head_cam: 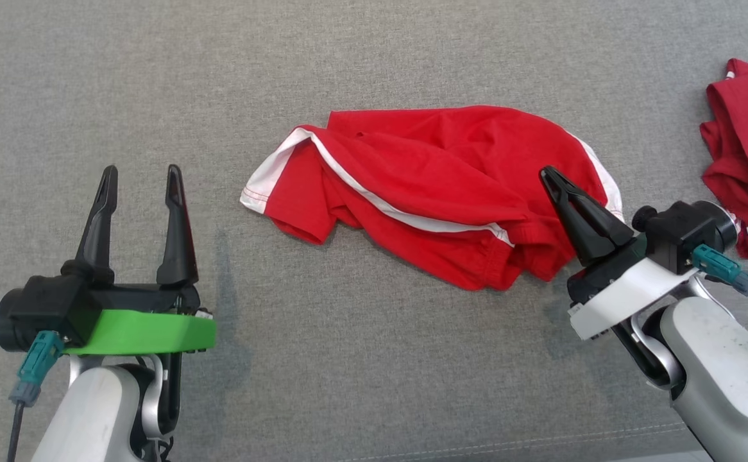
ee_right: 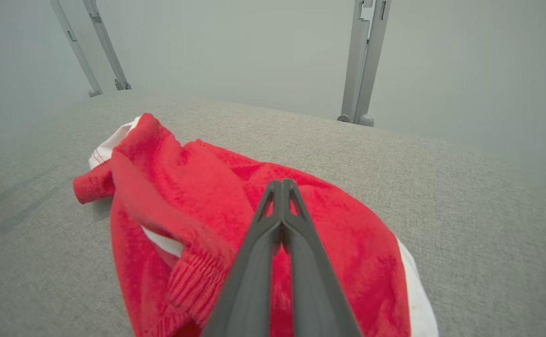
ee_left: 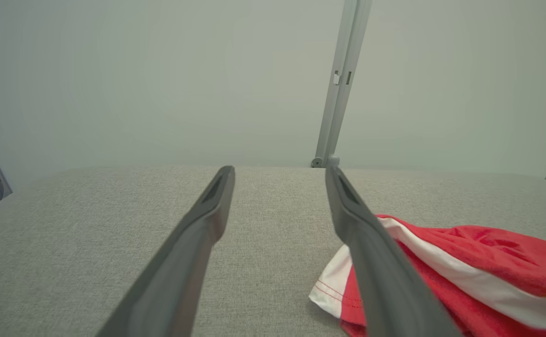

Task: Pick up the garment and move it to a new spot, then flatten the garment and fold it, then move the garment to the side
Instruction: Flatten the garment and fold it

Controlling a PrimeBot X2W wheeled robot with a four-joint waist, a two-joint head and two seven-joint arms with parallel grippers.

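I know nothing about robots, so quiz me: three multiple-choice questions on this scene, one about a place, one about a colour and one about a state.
1. Where is the left hand relative to the middle garment?
A on it; B to its left, over bare surface; C to its right.
2. What colour is the garment's trim?
A blue; B white; C yellow.
3. How do the right hand's fingers stand?
A shut together; B wide apart; C around a cup.

Answers:
1 B, the head view shows its fingers over grey surface, clear of the cloth.
2 B, white bands edge the red cloth.
3 A, the right wrist view shows them pressed together.
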